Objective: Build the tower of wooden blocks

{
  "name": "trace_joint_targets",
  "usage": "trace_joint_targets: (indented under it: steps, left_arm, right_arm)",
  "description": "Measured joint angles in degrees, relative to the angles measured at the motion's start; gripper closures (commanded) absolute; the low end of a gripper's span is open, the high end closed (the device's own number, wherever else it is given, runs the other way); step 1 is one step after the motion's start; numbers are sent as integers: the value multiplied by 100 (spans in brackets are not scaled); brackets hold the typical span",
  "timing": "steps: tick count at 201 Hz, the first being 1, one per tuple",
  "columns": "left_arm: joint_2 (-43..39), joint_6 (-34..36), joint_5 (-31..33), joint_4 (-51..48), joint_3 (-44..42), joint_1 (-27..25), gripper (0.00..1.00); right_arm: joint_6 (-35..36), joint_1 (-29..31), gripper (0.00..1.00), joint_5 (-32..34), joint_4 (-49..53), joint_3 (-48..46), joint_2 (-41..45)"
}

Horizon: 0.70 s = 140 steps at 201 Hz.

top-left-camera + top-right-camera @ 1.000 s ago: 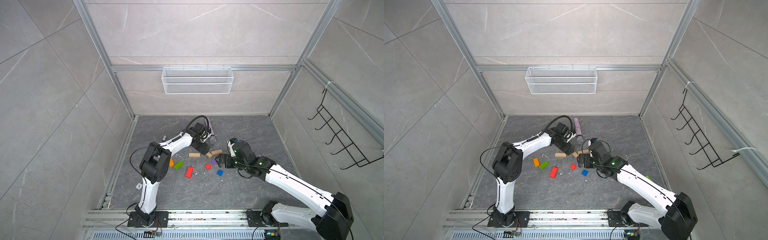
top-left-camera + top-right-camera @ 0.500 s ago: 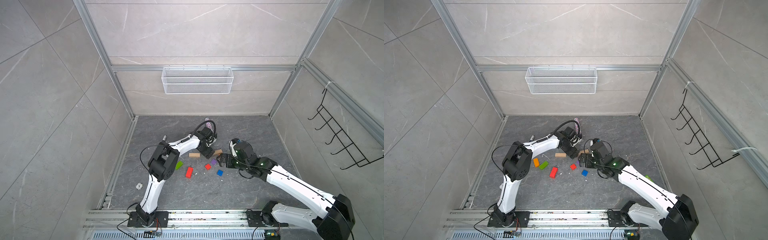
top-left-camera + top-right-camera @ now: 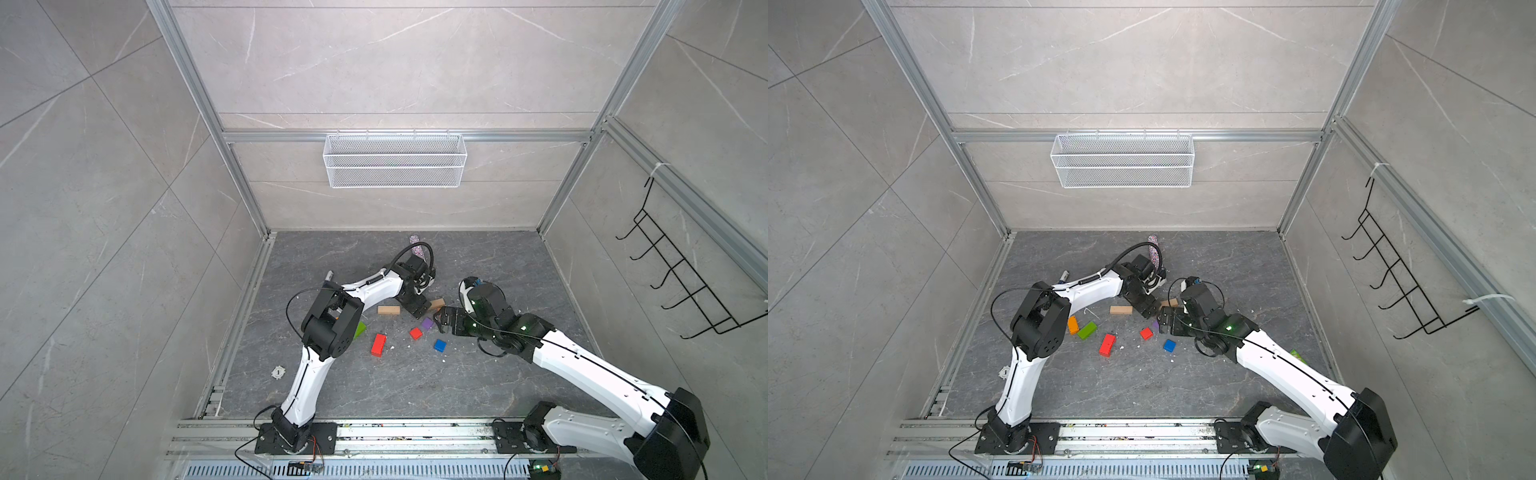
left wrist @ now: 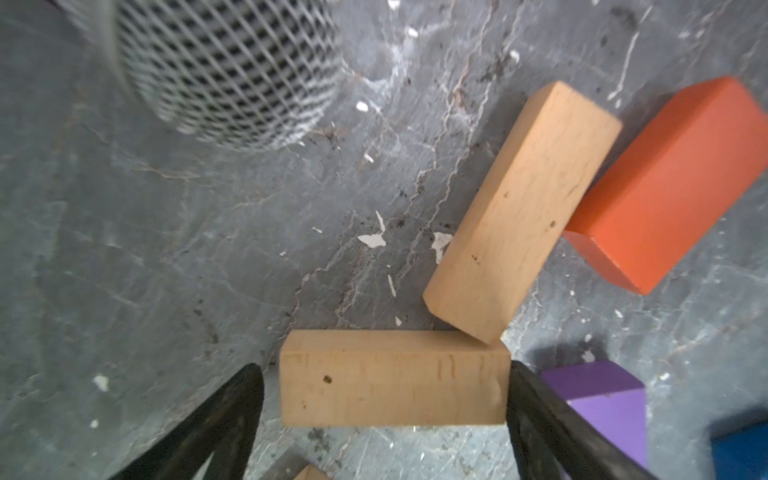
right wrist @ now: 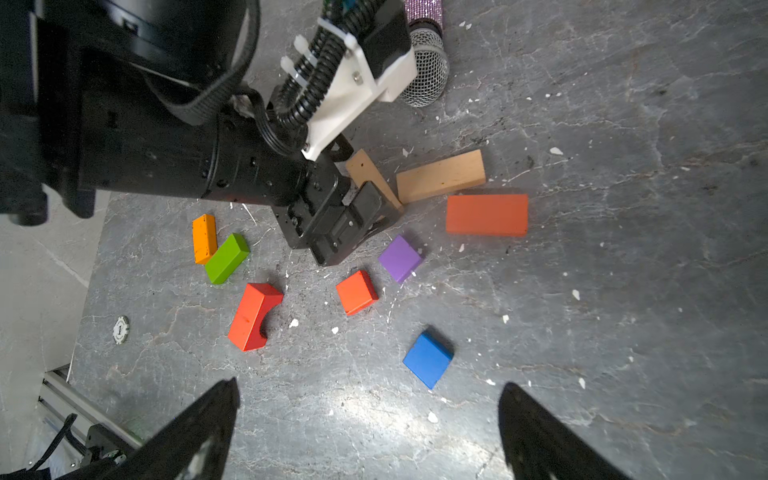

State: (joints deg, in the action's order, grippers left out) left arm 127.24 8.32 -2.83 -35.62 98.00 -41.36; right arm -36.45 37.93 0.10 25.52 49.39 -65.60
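The left gripper [image 4: 382, 370] stands open, its jaws astride a plain tan block [image 4: 395, 378] taken end to end. One finger [image 4: 540, 415] looks to be against the block's end, and the other has a sliver of floor showing before it. That is nearly the widest span, so I judge the hold would be thin: a slight skew on closing could let the block pivot or slip out.

A second tan block [image 4: 523, 208] has a corner touching, perhaps riding over, the first one's edge. Lifting now would likely drag it sideways into the orange-red oblong [image 4: 669, 183] that it touches along one side. The purple cube [image 4: 602, 399] sits just beyond the touching finger and could be shoved.

The microphone [image 4: 232, 70] lies near and could roll if it is nudged.

The right gripper [image 5: 369, 384] hangs wide open and empty above bare floor near the blue cube [image 5: 428, 359]. In a top view it sits close to the left one, so a crossing reach risks a knock.

No tower exists yet. The red cube [image 5: 356, 292], red arch block [image 5: 253, 316], green oblong [image 5: 227, 257] and orange oblong [image 5: 204, 239] lie scattered flat on the floor.
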Motion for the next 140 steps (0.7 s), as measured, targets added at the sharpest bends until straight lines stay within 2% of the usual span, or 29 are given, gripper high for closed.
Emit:
trace_joint_targets:
  steps: [81, 121, 140]
  left_arm:
    - [118, -83, 201, -42, 155, -118, 13]
    - [181, -181, 284, -37, 249, -142, 20]
    - [181, -236, 308, -35, 249, -142, 26]
  right_arm:
    - [0, -9, 1, -15, 0, -7, -7]
    - [0, -15, 1, -15, 0, -11, -7]
    - [0, -22, 1, -15, 0, -22, -7]
